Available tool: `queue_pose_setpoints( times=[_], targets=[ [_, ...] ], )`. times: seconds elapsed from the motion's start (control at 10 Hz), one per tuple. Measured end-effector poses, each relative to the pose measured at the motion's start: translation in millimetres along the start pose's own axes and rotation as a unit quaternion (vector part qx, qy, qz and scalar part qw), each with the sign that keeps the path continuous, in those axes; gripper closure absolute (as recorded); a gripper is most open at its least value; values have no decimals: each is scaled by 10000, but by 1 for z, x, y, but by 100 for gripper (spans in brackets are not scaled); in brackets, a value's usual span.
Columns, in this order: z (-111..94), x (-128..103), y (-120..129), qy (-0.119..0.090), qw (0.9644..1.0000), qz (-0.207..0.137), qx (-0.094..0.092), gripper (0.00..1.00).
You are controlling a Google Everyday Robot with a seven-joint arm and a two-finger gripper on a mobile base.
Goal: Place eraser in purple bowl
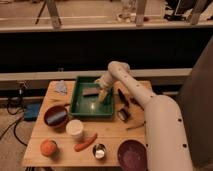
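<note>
- The eraser (pixel 90 92) lies flat in the green tray (pixel 79 107), toward its far side.
- The claw (pixel 102 96) hangs low inside the same tray, just beside the eraser. It is open; I cannot tell whether it touches the block.
- The purple bowl (pixel 131 154) sits at a near corner of the tabletop (pixel 107 133), well apart from the tray.
- A small metal cup (pixel 99 150) stands just beside the bowl, with a carrot (pixel 86 142) and a white cup (pixel 75 129) near it.
- A dark red bowl (pixel 55 116) sits beside the tray.
</note>
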Motion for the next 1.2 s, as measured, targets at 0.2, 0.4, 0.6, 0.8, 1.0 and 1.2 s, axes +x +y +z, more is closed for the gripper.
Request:
queue_pose_setpoints(
  times=[0.2,0.4,0.6,0.8,1.0,1.2],
  targets=[
    [6,2,-2,30,10000,31,-54,20],
    [11,3,-4,48,9999,59,-104,20],
    [14,6,-4,52,9998,100,-147,20],
    [16,9,-3,58,9997,122,-188,20],
    [20,8,-3,70,9996,123,-234,20],
    [21,10,-3,105,9994,145,-298,20]
  ],
)
